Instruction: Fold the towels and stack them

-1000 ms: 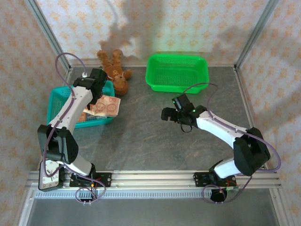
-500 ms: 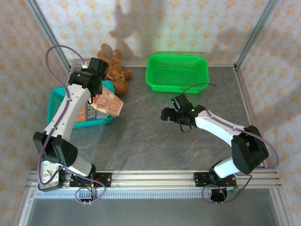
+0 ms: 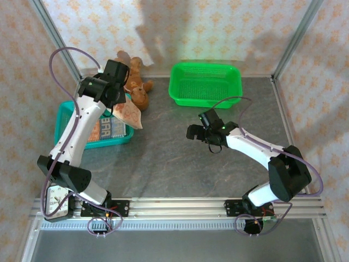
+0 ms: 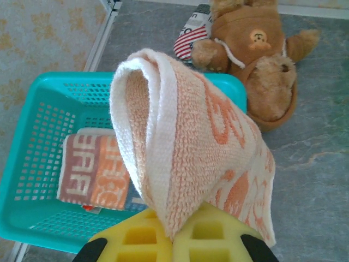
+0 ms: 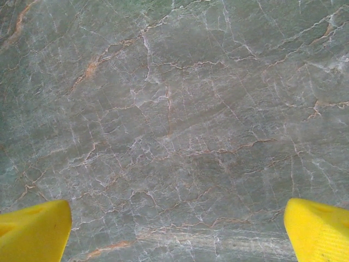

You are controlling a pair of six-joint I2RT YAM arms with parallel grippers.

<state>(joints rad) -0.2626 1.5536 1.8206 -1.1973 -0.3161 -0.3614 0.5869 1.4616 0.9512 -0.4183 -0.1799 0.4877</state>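
Orange and cream, the orange towel [image 3: 130, 112] has come up out of the teal basket [image 3: 61, 117] over the last second: from the top camera it lay half across the basket's right rim a second ago, and it now hangs free from the left gripper [image 3: 119, 101], clear of the rim and just beside the teddy bear [image 3: 140, 93], while the left arm has risen and stretched toward the back wall. A second towel [image 3: 104, 130] stays flat on the basket floor, the green basket [image 3: 204, 101] stands untouched at the back, and the right gripper [image 3: 194, 132] has not moved, hovering over the middle of the table [image 3: 174, 164]. From the left wrist, the yellow jaws are clenched on a gathered fold of the orange towel, which drapes up and over in a loop with its loose end trailing to the right; a striped cloth [image 4: 191, 39] by the bear's arm may be another towel, though it is too tucked away to say. From the right wrist, the fingers [image 5: 32, 232] stand spread wide with nothing between them, only bare stone-grey tabletop. By my reading, one towel is freed for spreading and folding and nothing is stacked yet.
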